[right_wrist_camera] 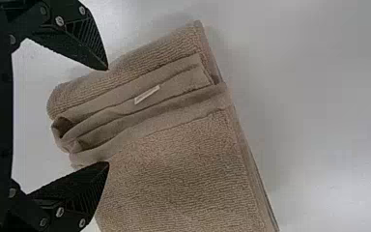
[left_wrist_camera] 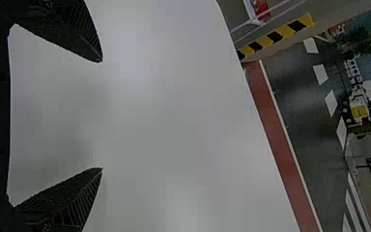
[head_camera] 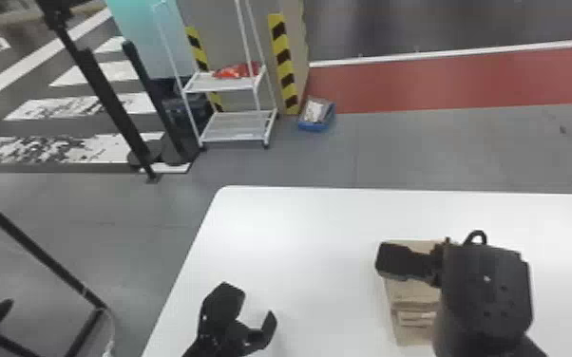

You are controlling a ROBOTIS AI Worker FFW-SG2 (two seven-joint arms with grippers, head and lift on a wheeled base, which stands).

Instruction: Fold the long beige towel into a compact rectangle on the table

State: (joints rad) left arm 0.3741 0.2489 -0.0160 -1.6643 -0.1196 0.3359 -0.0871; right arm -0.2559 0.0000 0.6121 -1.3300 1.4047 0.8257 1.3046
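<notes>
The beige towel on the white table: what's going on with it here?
The robot appears to be working on folding the towel, which lies on the table already folded into layers, its smooth bands and a small white label facing up. The right gripper is over it with open fingers and does not appear to grip it; whether they touch the cloth is hard to tell. The left gripper, also open, is over the table, off to the towel's left.

My right arm (head_camera: 487, 313) has a boxy black housing (head_camera: 484, 275) with small round marks and a black loop (head_camera: 477, 234); silver screws stud my right end effector (head_camera: 406, 261), its black fingers (right_wrist_camera: 79, 188) ribbed.
</notes>
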